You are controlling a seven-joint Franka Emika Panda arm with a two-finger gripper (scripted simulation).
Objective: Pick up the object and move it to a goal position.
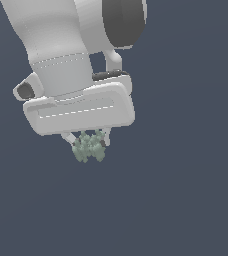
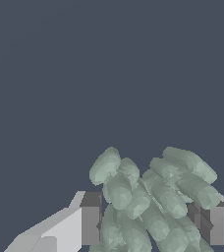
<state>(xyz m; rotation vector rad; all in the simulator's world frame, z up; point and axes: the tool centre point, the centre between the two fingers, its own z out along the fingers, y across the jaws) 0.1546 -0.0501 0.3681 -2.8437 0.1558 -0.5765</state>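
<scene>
The object (image 1: 89, 148) is a small pale grey-green cluster of short rounded rods. In the exterior view it hangs just under the white gripper (image 1: 90, 142), between the two short fingers. In the wrist view the object (image 2: 148, 197) fills the gap between the two fingers (image 2: 89, 224), whose dark pads press on it from both sides. The gripper (image 2: 148, 221) is shut on the object. The lower part of the cluster is cut off by the wrist view's edge.
The white arm and hand body (image 1: 81, 107) fill the upper part of the exterior view. Around them is only a plain dark blue-grey background (image 1: 186, 200), with no other objects or edges in sight.
</scene>
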